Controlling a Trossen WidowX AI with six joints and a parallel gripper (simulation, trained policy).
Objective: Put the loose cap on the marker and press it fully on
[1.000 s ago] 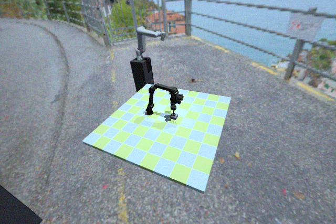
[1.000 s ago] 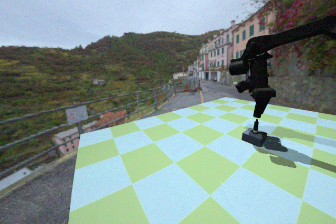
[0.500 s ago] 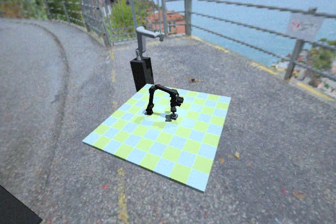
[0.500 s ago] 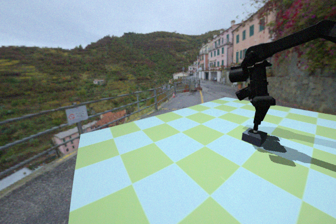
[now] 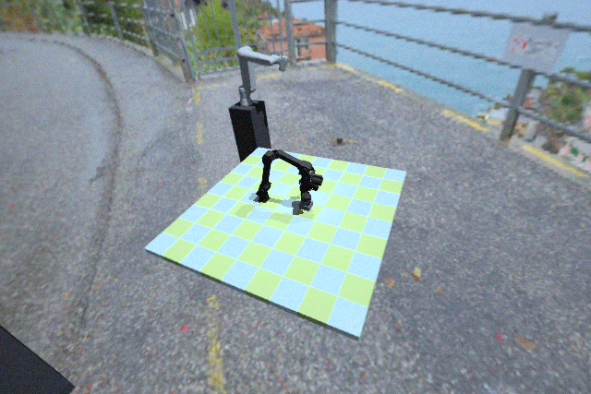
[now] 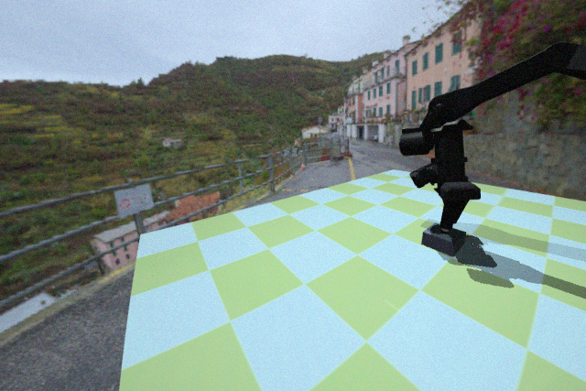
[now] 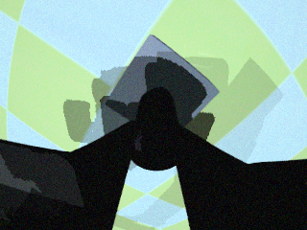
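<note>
The dark grey-violet holder block [image 5: 307,208] [image 6: 436,240] [image 7: 150,50] sits on the checkered table. My gripper [image 5: 306,201] [image 6: 447,228] [image 7: 154,128] points down directly over the block, its fingertips just above the block's top. It is shut on the black cap [image 7: 157,107], whose rounded body shows between the fingers in the wrist view. The marker is hidden behind the cap and fingers, so how far the cap sits over it cannot be told. The cap is in line with the block, and its lower end is not clearly visible.
The green and light blue checkered table [image 5: 286,263] [image 6: 302,256] carries the arm's base [image 5: 262,195]. Dark shadows of the arm fall beside the block. A grey arm on a black pedestal [image 5: 250,129] stands beyond the table's far corner.
</note>
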